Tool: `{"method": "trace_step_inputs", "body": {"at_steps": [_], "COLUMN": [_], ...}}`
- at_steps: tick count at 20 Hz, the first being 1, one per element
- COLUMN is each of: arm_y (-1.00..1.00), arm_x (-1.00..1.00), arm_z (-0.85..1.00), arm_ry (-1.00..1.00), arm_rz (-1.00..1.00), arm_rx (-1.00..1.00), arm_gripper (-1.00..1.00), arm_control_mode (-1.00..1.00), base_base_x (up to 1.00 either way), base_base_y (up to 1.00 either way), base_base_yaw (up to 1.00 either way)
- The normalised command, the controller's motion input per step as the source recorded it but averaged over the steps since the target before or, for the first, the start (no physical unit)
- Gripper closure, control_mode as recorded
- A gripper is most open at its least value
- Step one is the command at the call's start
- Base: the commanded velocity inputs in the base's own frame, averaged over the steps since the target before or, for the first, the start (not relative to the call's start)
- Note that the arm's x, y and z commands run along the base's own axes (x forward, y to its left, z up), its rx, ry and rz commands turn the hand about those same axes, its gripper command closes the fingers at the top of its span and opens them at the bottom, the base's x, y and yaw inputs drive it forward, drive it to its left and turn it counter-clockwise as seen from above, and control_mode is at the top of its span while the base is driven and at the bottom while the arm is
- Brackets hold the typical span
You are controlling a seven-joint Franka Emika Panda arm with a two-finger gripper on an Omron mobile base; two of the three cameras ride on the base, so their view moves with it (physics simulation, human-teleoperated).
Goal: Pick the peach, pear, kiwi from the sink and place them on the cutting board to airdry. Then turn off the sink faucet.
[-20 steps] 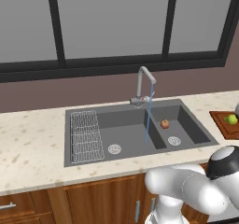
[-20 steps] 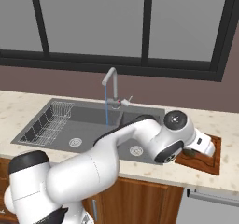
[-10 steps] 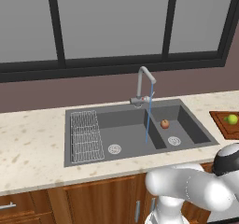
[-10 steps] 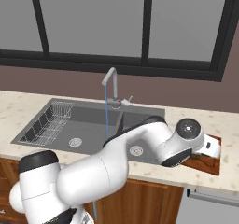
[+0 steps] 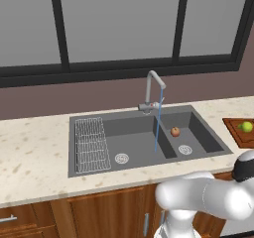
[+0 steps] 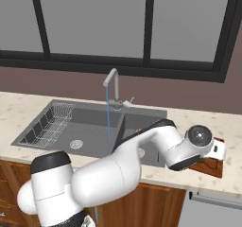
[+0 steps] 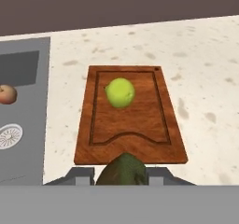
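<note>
Gripper [image 7: 122, 174], clamping kiwi [image 7: 122, 171] across its middle, is hovering near cutting board [image 7: 128, 118] w/ pear [image 7: 120, 92]; fruit prob. light, soft-skinned.

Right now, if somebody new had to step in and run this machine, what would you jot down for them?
Gripper: shut on the kiwi, held at the near edge of the cutting board.
Pear: already lying on the board.
Peach: in the sink's right basin, near its drain.
Sink faucet: running, blue stream falling into the sink.
Done: pear placed.
Left: set the kiwi on the board, fetch the peach, shut off the faucet.
</note>
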Motion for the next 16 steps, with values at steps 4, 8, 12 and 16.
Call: {"method": "trace_step_inputs", "body": {"at_steps": [4, 8, 12, 16], "arm_y": [-0.14, -0.14, -0.14, -0.15], "arm_x": [0.21, 0.26, 0.21, 0.18], "arm_z": [-0.21, -0.22, -0.18, -0.19], "arm_ry": [0.0, 0.0, 0.0, 0.0], "arm_rz": [0.08, 0.07, 0.06, 0.05], "arm_rx": [0.0, 0.0, 0.0, 0.0], "arm_gripper": [1.0, 1.0, 1.0, 1.0], "arm_control_mode": [-1.0, -1.0, -1.0, -1.0], "base_base_x": [0.0, 0.0, 0.0, 0.0], "base_base_y": [0.0, 0.0, 0.0, 0.0], "base_base_yaw": [0.0, 0.0, 0.0, 0.0]}}
